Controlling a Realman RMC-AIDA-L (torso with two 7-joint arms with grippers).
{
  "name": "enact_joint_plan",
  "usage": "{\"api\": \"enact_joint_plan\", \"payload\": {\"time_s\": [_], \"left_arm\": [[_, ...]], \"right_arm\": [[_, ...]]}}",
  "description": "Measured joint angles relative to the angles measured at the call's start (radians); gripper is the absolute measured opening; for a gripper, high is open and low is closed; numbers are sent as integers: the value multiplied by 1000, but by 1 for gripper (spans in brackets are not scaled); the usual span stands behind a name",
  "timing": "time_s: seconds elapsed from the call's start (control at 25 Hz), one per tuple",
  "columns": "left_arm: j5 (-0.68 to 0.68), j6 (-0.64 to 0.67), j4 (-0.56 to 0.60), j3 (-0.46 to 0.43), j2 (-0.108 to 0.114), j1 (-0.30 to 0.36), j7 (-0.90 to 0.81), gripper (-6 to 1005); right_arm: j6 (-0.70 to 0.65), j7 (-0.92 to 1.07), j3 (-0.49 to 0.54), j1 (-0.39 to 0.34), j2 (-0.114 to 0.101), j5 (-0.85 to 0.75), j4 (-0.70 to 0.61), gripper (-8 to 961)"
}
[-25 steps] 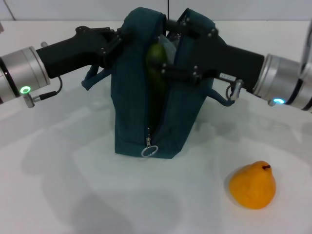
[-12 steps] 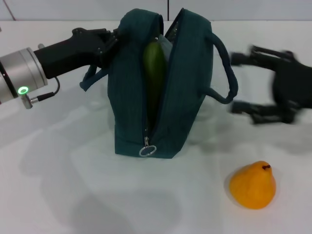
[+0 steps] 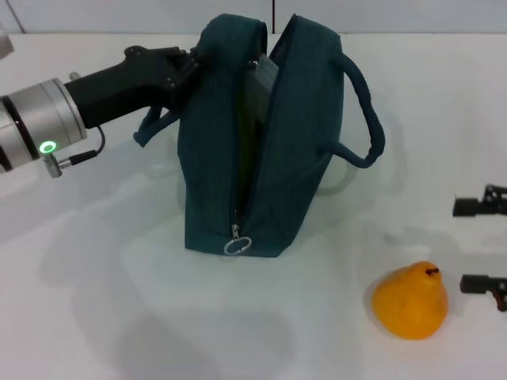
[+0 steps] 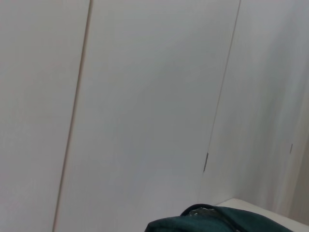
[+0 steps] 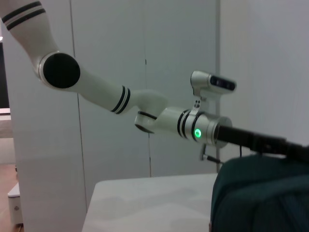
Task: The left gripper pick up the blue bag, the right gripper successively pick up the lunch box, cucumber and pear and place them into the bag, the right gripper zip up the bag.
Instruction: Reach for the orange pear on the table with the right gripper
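One item left: pear (image 3: 410,301) sat on the table (image 3: 119,317), stem up, just left of your spread, empty right gripper (image 3: 485,245); left gripper (image 3: 187,66) clamped the blue bag (image 3: 293,158)

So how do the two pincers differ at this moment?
The left pincer holds the top edge of the blue bag, while the right pincer holds nothing. The left is raised beside the bag; the right is raised too, open, beside the pear. Both are black.
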Motion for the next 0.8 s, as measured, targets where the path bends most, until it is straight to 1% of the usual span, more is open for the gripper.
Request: {"api": "enact_joint_plan", "payload": {"time_s": [0.12, 0.24, 0.36, 0.64, 0.68, 0.8], "left_arm": [[1, 0, 3, 3, -5, 2, -1, 82], [1, 0, 3, 4, -5, 0, -2, 82], [2, 0, 0, 5, -6, -2, 1, 83], [3, 3, 4, 6, -6, 2, 4, 83], [3, 3, 4, 6, -6, 2, 4, 83], [3, 3, 4, 6, -6, 1, 4, 84]], "right_arm": [[6, -19, 2, -30, 10, -13, 3, 864], [26, -32, 4, -41, 19, -46, 6, 862], [53, -33, 5, -41, 27, -77, 12, 738], [95, -102, 21, -59, 58, -88, 14, 458], [99, -113, 31, -61, 64, -88, 14, 457], [117, -117, 40, -61, 72, -90, 14, 453]]}}
